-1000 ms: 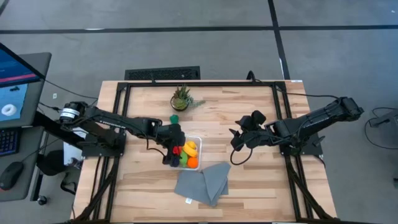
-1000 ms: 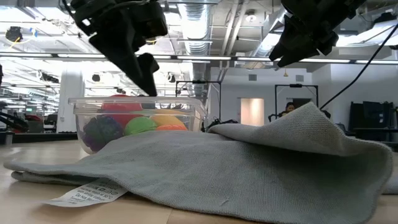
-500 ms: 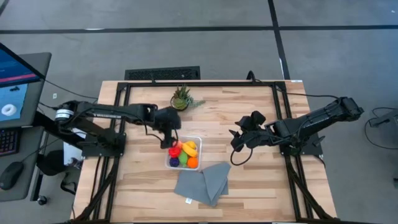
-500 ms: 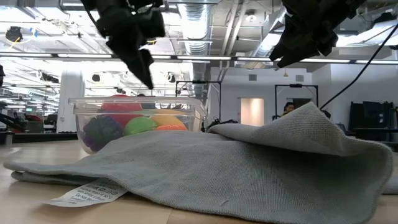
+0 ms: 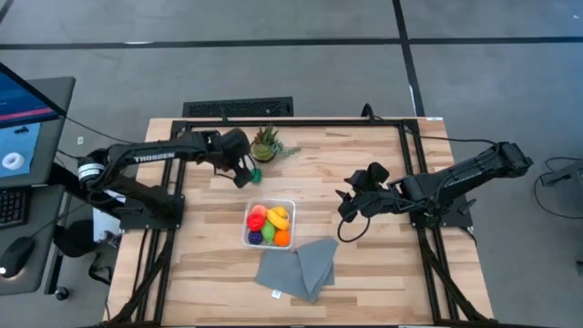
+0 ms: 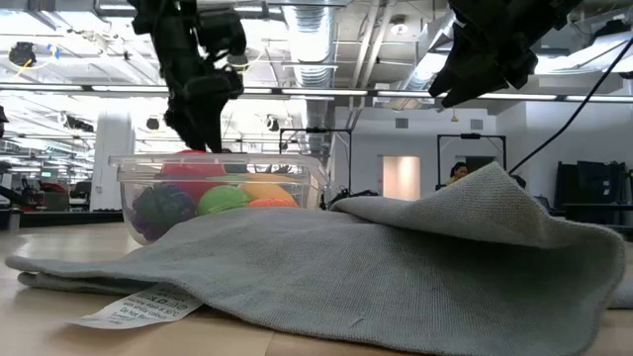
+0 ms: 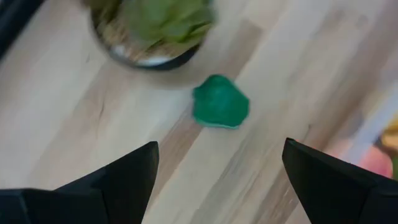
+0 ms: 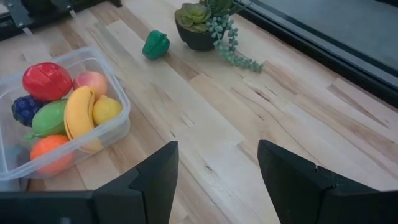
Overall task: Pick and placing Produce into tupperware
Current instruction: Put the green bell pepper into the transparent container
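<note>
up near the top middle of the high view, the left gripper point(image 5: 244, 173) hangs open and empty over the green pepper point(image 5: 256, 173), partly hiding it. the tupperware point(image 5: 290, 205) sits mid-frame with the other produce point(image 5: 270, 224). the cloth point(image 6: 415, 267) blocks its bottom in the low view. the right gripper point(image 5: 344, 204) waits open at the right.

Pale wood-grain table point(image 5: 364, 164); clear glossy plastic tupperware point(image 8: 118, 121); matt grey woven cloth point(image 6: 396, 267).

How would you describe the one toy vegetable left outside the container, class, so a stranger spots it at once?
Find the potted plant at the table's far edge. Just beside its pot, on bare wood, lies a small dark green pepper, with the left gripper above it. Unlike the other produce, it lies outside the clear tupperware.
</note>
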You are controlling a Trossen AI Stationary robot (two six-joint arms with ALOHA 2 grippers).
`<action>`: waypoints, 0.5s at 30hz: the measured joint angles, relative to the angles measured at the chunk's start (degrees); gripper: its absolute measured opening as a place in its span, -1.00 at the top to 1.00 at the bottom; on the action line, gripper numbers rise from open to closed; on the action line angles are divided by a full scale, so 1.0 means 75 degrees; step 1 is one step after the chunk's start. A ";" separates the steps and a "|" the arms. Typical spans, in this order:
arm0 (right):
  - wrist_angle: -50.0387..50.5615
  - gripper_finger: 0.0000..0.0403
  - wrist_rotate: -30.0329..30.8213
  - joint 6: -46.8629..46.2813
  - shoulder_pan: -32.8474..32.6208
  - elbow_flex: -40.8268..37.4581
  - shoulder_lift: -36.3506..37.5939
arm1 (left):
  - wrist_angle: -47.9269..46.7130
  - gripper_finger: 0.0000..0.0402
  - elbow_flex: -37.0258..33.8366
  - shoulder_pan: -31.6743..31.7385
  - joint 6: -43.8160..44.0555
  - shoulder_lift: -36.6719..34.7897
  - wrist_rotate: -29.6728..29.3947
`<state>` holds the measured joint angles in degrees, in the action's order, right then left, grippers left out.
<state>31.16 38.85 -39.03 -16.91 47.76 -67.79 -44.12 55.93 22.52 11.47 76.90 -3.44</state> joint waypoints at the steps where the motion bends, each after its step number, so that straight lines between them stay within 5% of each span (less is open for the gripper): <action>1: 0.0006 -0.22 0.0000 0.0000 0.0000 -0.0002 0.0000 | 0.0005 -0.64 -0.0045 0.0139 0.0246 0.0000 0.0081; 15: 0.0015 -0.22 0.0005 0.0245 0.0170 -0.0002 0.0000 | 0.0321 -0.68 -0.0178 0.0919 0.1352 0.1033 0.1782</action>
<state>31.27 38.89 -37.19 -15.63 47.75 -67.79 -41.71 54.59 29.41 21.61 84.65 9.92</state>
